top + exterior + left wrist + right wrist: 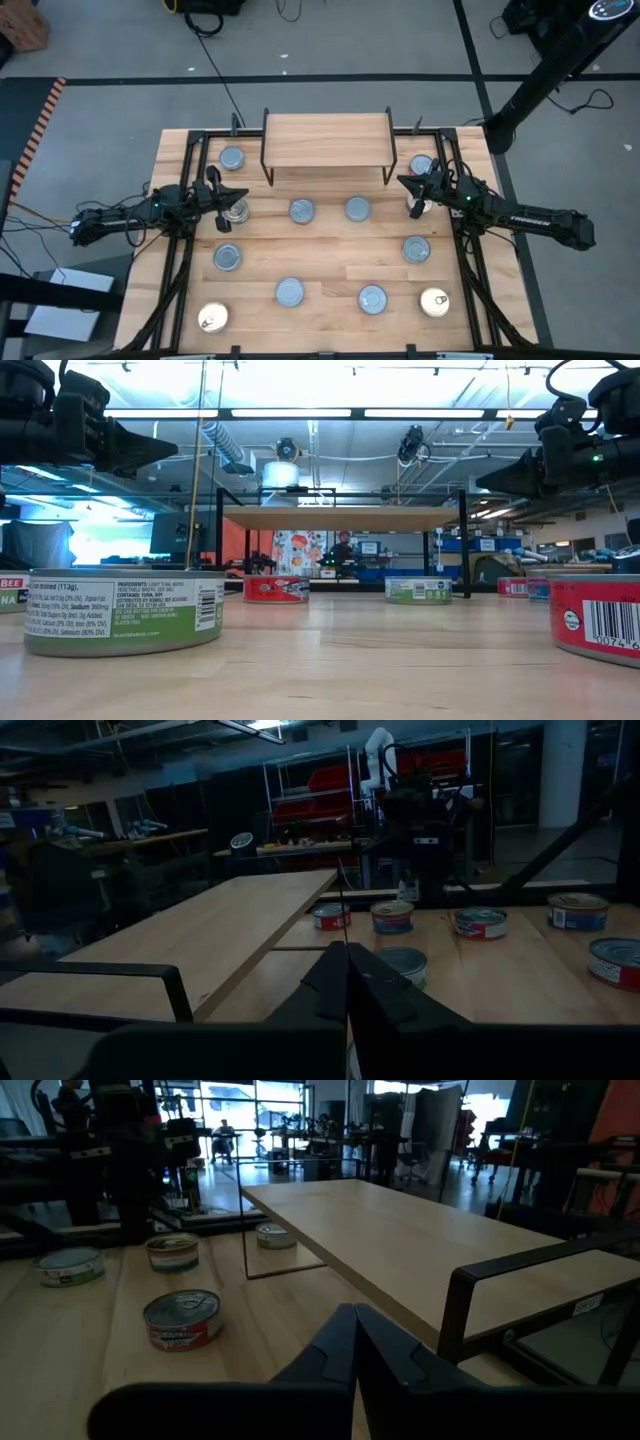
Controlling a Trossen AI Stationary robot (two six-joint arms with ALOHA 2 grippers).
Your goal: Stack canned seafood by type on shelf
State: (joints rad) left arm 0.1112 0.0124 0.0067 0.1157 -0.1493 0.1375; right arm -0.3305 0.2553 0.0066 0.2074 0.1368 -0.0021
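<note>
Hovering above the slatted wooden desk point(330, 255), pressed together and empty: left pincer point(238, 194) beside the gold-topped round tin point(236, 211), right pincer point(403, 182) just by the red-labelled tin point(421, 166). Scattered across the desk, none yet on the bare light-wood board shelf on black wire legs point(326, 139), set at the far edge midway between both arms. Lay nearest the left pincer, almost directly under it, the gold tin. Partly hidden by the right arm, one tin; labels too small to sort by type.

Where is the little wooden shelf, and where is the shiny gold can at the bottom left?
shelf point(325, 139), high view, middle of its wooden top.
gold can point(212, 318), high view, centre of its lid.
</note>
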